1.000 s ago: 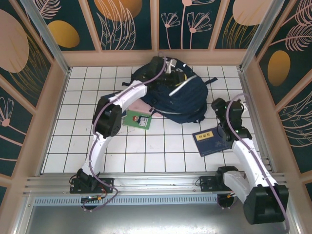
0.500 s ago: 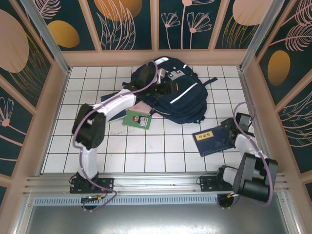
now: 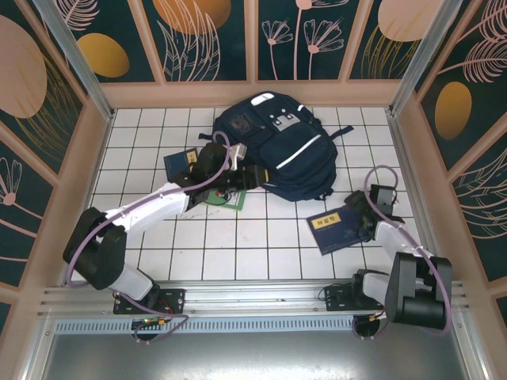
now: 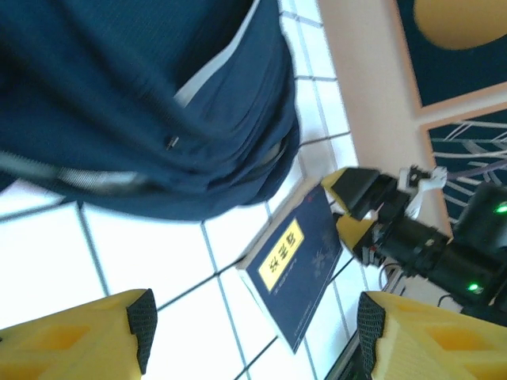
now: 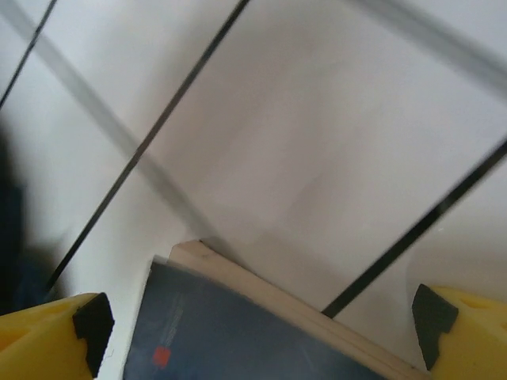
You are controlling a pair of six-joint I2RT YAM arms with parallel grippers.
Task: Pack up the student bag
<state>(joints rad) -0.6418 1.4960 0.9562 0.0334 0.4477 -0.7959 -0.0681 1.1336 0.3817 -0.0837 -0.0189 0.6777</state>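
From my station the only container is the student bag (image 3: 285,146), lying flat against the middle of the tabletop's (image 3: 261,253) far edge. Its navy fabric covers everything, so I cannot tell what is inside. On the left wrist camera the bag (image 4: 142,103) bulges over the tiles, with a small zip pull (image 4: 170,142) on one seam.

The bag is by far the largest item. It is dark blue, with a slanting white stripe (image 3: 299,152) across its front and grey-white patches (image 3: 283,120) nearer its far end.

A green book (image 3: 224,198) lies on the tiles at the bag's near-left side. A blue book (image 3: 180,162) lies further left, beside my left arm. A navy book (image 3: 331,230) with a yellow label sits toward the right edge, a small gap away from the bag.

My left claw (image 4: 253,332) hangs just off the bag's near-left side, over the green book. Its yellow fingers (image 4: 79,336) are spread wide with nothing between them.

My right claw (image 5: 257,332) is low at the navy book's right side, and it is also spread wide. That book's pale-edged corner (image 5: 238,317) lies in the gap between the fingers. I see neither finger pressing on it, so it is not gripped.
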